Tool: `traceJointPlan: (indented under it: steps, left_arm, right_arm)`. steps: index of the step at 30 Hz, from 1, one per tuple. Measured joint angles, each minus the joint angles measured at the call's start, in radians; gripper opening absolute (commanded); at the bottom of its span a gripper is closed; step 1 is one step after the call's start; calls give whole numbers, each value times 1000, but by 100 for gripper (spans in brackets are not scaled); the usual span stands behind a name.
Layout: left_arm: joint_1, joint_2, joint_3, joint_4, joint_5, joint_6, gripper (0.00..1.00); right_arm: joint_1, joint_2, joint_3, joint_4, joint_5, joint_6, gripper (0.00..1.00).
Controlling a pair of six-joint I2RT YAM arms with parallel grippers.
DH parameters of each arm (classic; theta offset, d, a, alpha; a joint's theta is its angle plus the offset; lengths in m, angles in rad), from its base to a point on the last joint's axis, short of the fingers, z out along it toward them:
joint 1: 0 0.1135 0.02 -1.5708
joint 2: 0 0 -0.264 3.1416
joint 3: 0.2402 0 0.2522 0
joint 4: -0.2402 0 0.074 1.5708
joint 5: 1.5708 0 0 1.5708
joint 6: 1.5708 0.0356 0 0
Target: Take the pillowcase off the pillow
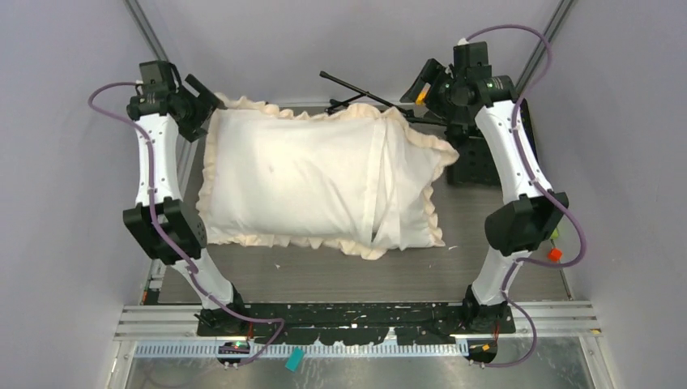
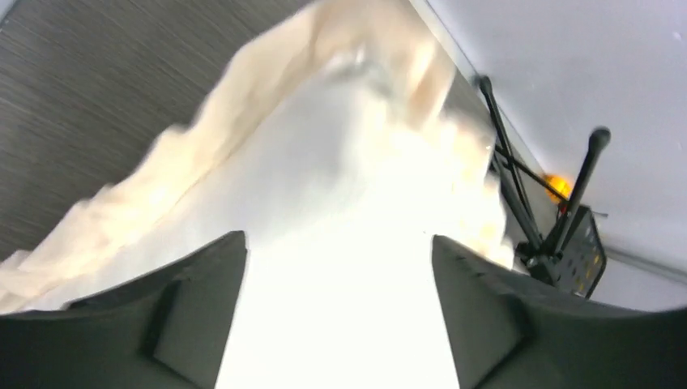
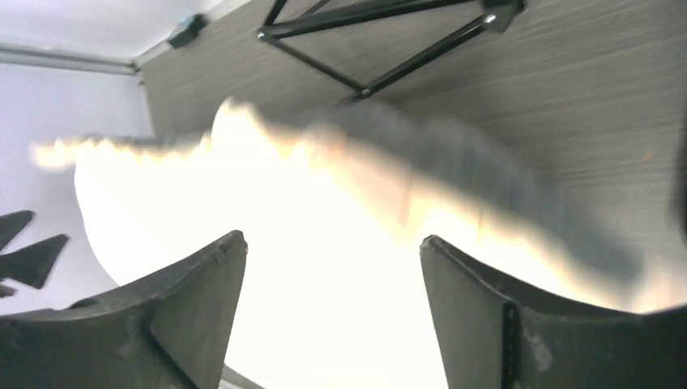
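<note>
Left tool (image 2: 339,243) and right tool (image 3: 332,243) gape wide, empty, above the pillowcase (image 1: 308,174).

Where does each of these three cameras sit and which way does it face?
Top external: above, behind the robot, looking down on the pillowcase; left arm and right arm show.
Left wrist: on the left arm, facing along the pillowcase toward the black stand; open jaws show.
Right wrist: on the right arm, facing the frill; open jaws show.
All share pillowcase and stand.
</note>
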Motion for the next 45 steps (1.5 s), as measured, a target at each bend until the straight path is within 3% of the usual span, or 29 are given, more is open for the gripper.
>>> traceJointPlan:
  steps: [2,5,13,17,23,29,39,45]
  left_arm:
    - [-11,76,61,-9,-28,22,100]
    - [-39,40,63,-21,-61,46,100]
    - [-132,-430,-173,64,-46,85,99]
    - [-331,-541,-284,77,-88,130,99]
    - [-615,-444,-363,85,-222,188,99]
    - [-811,-320,-378,90,-366,241,99]
    - [-916,-157,-280,145,-391,370,100]
    - [-972,-19,-167,171,-373,411,100]
  right_arm:
    - [-8,57,51,-2,32,-44,90]
    - [-15,11,27,-18,71,-100,90]
    - [-14,-416,-312,106,72,-158,90]
    - [-8,-493,-470,172,35,-151,90]
    - [74,-455,-716,246,20,-131,87]
    - [172,-412,-755,299,46,-132,79]
    - [193,-370,-773,366,138,-136,73]
    - [193,-348,-834,393,119,-137,70]
